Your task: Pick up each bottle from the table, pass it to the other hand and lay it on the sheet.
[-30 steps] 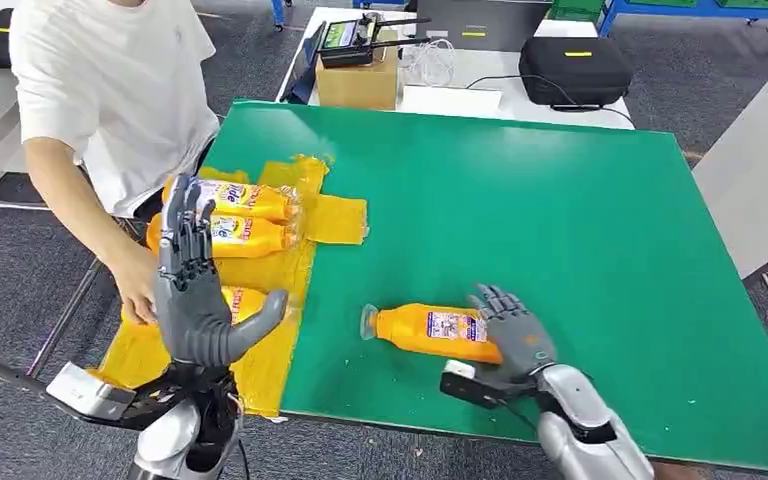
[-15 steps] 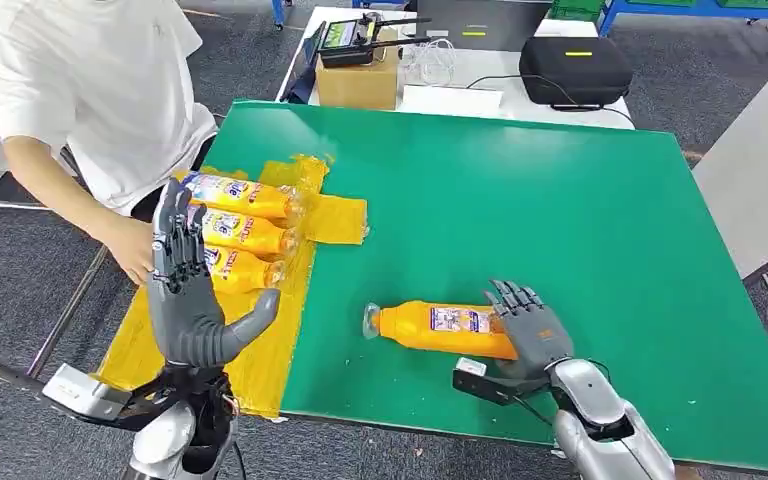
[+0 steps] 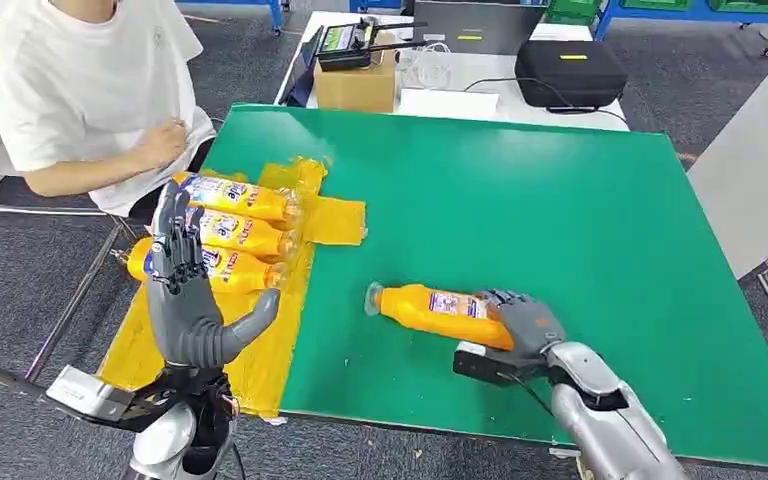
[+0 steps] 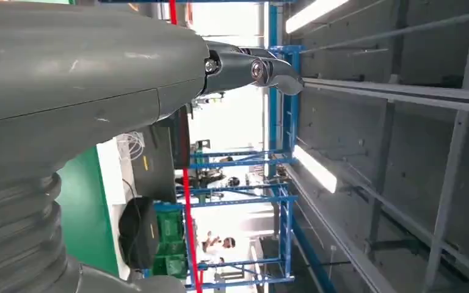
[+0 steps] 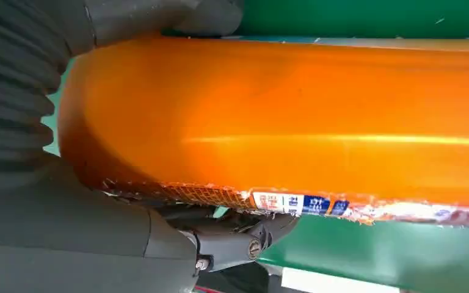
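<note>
**Right hand on the lone bottle, left hand raised empty**

Hidden/unclear: right hand (image 3: 522,325) covers the base end of the orange bottle (image 3: 438,312), so the base isn't visible in the head view. Right wrist view is mostly the bottle's orange body (image 5: 293,122) with a strip of label along one edge; label text too blurred to read. Fingers (image 5: 244,241) curl over the bottle, thumb on the opposite side, so the hand is wrapped round it. Can't tell whether the bottle is off the green table (image 3: 560,200) or resting on it.

Bottle orientation: lying flat, long axis roughly along the table's near edge, cap end toward the yellow sheet (image 3: 260,350), base end in the right hand. It is just beside the sheet, on the green side, not touching the sheet.

Three more bottles (image 3: 235,235) lie side by side on the sheet, caps toward the table centre.

Left hand (image 3: 192,300) held upright over the sheet, fingers spread, nothing in it.

Person in white shirt (image 3: 90,80) sits beyond the sheet's far corner, face cut off by the frame.
</note>
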